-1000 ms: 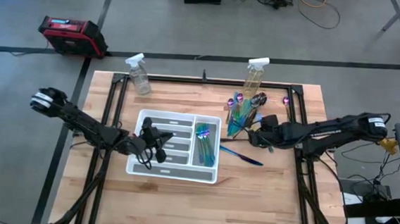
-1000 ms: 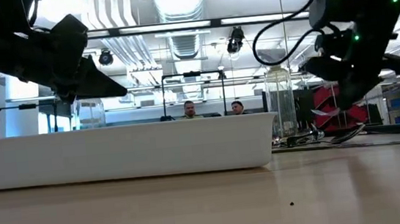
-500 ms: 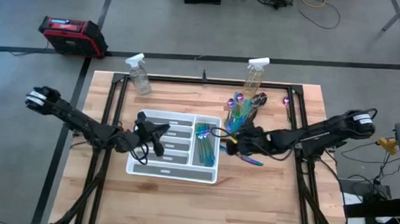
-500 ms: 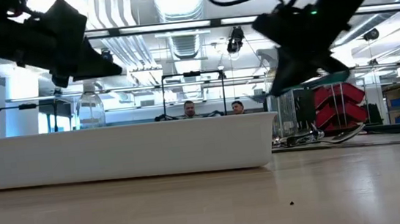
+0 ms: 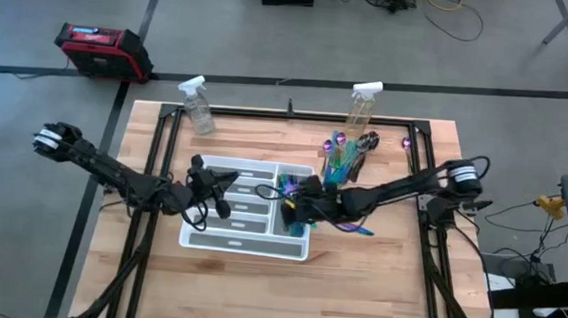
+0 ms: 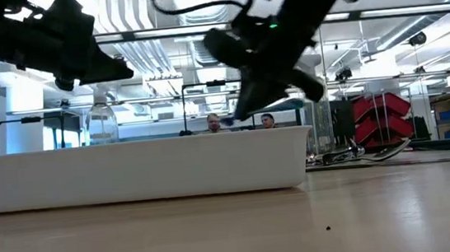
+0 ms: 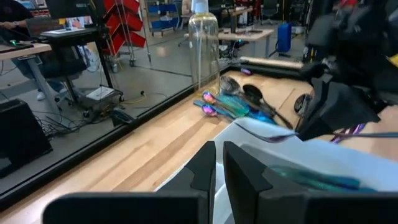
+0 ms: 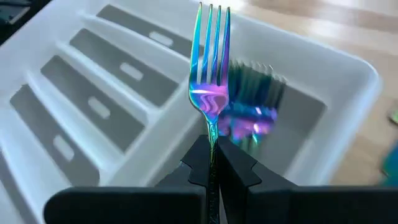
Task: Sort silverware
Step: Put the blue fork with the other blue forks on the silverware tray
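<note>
1. High view, left side: the left gripper (image 5: 224,182) hangs over the left compartments of the white plastic cutlery tray (image 5: 198,235), its dark fingers (image 7: 202,168) drawn nearly together with nothing between them.
2. The tray's four short crosswise slots (image 8: 93,106) on the left lie bare; its long compartment on the right holds a bunch of iridescent teal-blue forks (image 5: 288,209) lying along the near-far direction.
3. Over that long compartment the right gripper (image 5: 296,202) is clamped tight on the handle of an iridescent teal-to-magenta fork (image 8: 210,93); the fork's long axis continues the line of the fingers, tines pointing away from the gripper toward the tray's left side.
4. Right of the tray, on the wooden table (image 5: 256,277), the loose pile of iridescent silverware (image 5: 342,158) lies fanned out, handles running roughly near to far, just beside a clear spray bottle (image 5: 360,109).
5. A second clear spray bottle (image 5: 196,106) stands at the far left of the table.
</note>
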You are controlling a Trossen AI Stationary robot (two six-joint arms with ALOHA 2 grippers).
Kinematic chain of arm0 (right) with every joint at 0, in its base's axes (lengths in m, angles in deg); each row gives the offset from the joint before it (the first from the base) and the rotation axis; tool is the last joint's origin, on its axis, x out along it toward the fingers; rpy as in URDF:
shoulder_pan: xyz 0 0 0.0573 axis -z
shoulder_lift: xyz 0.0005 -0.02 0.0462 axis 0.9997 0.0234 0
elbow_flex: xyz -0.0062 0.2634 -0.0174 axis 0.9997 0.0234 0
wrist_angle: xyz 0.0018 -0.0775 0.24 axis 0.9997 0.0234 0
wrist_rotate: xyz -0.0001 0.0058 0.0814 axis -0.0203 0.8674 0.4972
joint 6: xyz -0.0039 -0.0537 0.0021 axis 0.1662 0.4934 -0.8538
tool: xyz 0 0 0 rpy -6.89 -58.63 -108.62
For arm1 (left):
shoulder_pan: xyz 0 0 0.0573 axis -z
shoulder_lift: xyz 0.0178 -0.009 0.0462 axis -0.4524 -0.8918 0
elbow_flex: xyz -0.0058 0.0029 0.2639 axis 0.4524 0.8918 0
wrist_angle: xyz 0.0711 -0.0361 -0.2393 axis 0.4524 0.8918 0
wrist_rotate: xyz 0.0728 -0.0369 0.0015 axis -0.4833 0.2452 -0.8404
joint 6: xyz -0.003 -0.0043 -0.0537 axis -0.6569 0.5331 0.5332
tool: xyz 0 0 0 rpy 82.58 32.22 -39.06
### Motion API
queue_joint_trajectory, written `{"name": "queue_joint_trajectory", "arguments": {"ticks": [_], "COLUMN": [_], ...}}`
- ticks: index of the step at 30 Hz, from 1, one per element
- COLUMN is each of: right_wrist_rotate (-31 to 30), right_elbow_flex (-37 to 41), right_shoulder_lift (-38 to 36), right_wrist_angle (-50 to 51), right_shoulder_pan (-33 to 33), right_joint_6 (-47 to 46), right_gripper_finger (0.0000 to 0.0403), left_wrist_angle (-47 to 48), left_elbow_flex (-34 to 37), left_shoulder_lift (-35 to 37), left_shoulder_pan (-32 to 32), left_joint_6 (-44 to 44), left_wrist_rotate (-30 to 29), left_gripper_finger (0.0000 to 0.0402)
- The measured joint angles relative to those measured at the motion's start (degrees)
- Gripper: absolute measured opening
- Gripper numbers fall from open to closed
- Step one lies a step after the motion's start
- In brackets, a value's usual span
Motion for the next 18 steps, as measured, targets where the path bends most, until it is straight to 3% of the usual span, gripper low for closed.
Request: {"name": "queue_joint_trajectory", "arguments": {"ticks": [11,18], "right_wrist_rotate": [0.6,0.63], "right_elbow_flex": [-4.43,-5.07], "right_shoulder_lift": [9.82,10.75], "right_wrist_angle": [1.27,1.04], "right_shoulder_pan": [1.9,2.01], "right_joint_6": [-8.59,-8.46], "right_gripper_finger": [0.0008,0.0063], "left_wrist_angle": [4.27,4.07], "left_elbow_flex": [-0.02,-0.02], "left_shoulder_lift": [-3.1,-3.72], "left_shoulder_pan": [0.02,0.01], "left_joint_6": [4.44,5.11], "left_wrist_rotate": [0.13,0.15], "left_gripper_finger": [0.0016,0.0016]}}
